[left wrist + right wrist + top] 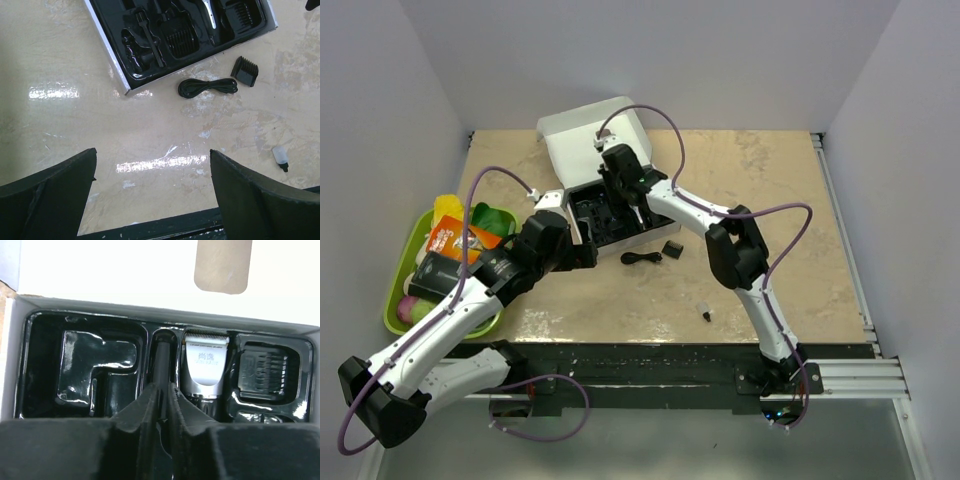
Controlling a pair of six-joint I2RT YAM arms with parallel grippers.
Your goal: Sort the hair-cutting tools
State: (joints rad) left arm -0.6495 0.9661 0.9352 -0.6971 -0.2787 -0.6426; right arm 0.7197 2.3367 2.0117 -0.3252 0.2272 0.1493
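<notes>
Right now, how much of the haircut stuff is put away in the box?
Done: the clipper and one comb piece sit in the box. In hand: the right gripper is pinched on a thin black stick in its slot there. Left to do: the cord, a loose comb piece and a little bottle lie on the table, and the left gripper hangs open, empty.

I list: left arm (450, 320) stretched low, left gripper (152, 151) jaws spread wide; right arm (740, 250) reaching far forward, elbow bent, right gripper (163, 386) fingers pinched nearly together.
</notes>
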